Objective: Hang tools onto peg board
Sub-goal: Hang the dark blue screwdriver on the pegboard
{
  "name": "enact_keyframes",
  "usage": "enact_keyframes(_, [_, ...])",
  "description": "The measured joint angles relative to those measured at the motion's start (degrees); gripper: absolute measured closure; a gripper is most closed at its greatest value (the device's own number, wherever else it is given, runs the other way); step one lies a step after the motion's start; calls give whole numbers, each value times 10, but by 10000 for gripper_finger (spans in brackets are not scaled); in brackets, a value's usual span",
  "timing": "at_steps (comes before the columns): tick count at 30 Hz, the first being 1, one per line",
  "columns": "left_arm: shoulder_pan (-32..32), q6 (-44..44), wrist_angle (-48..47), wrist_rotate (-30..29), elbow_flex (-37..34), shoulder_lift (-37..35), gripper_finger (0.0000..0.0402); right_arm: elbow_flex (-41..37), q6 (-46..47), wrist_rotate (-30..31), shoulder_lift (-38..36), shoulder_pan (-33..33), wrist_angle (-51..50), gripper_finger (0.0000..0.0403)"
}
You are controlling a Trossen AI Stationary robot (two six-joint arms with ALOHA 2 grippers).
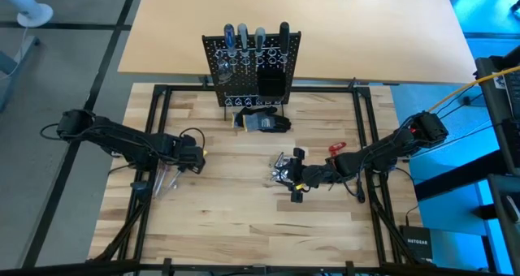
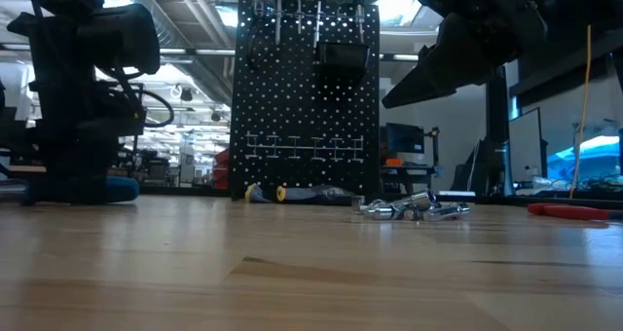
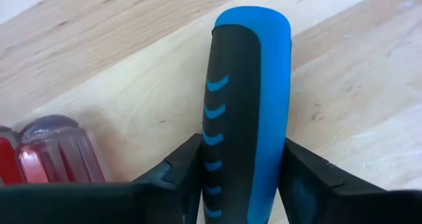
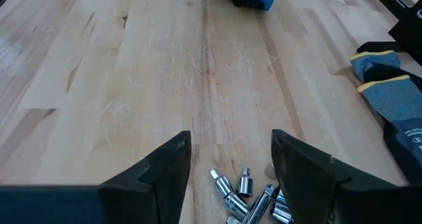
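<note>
The pale butcher-block wooden tabletop (image 1: pixel 244 211), edged by a black metal frame, carries a small upright black perforated peg board (image 1: pixel 252 65) at its far side. Just in front of the board lies a dark grey-and-blue glove-like bundle (image 1: pixel 264 120). Nearer the middle sits a heap of small shiny silver metal pieces (image 1: pixel 283 170), with a slim red-handled tool (image 1: pixel 335 148) lying a little to their right. Over on the left side the left gripper holds a blue-and-black-handled screwdriver (image 3: pixel 244 112), and clear red-handled screwdrivers (image 3: pixel 46 151) lie beside it.
</note>
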Motion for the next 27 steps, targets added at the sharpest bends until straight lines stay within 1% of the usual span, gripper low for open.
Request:
enact_keyframes(4, [0, 16, -1, 0, 0, 0, 259, 0, 0, 0, 0, 0, 0, 194])
enact_keyframes(17, [-1, 14, -8, 0, 2, 0, 258, 0, 0, 0, 0, 0, -4, 194])
enact_keyframes(22, [-13, 21, -51, 14, 25, 1, 258, 0, 1, 0, 0, 0, -18, 194])
enact_keyframes(27, [-16, 31, -70, 2, 56, 0, 258, 0, 3, 0, 0, 0, -19, 194])
